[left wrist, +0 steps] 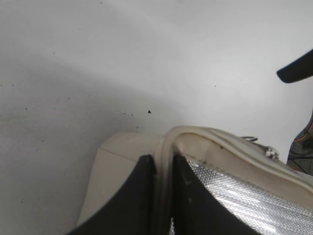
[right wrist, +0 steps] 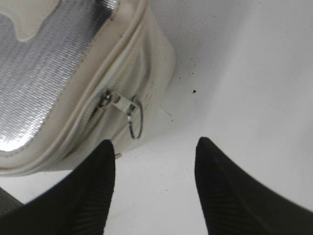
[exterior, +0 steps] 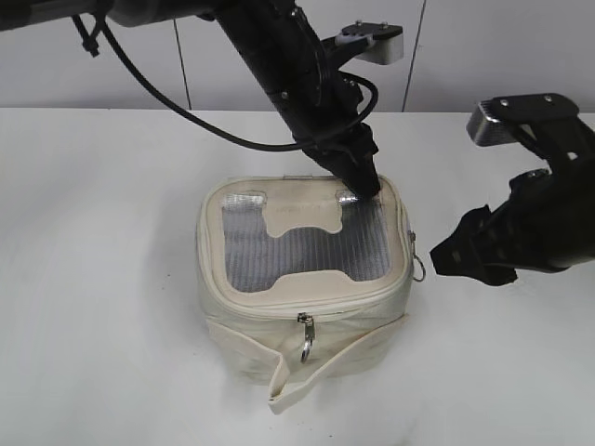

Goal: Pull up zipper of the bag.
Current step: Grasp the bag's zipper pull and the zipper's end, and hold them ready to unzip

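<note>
A cream bag (exterior: pixel 307 321) with a silver lid panel sits mid-table. One zipper pull with a metal ring (exterior: pixel 305 336) hangs at its front; a second ringed pull (exterior: pixel 417 263) is on its right side, also in the right wrist view (right wrist: pixel 133 115). My left gripper (exterior: pixel 364 181) is shut on the bag's back rim, pinching the cream piping (left wrist: pixel 165 164). My right gripper (exterior: pixel 444 255) is open and empty, just right of the bag, its fingers (right wrist: pixel 154 152) close below the ringed pull without touching it.
White table (exterior: pixel 102 279) all round the bag, white wall panels behind. A loose cream strap (exterior: pixel 311 372) hangs from the bag's front onto the table.
</note>
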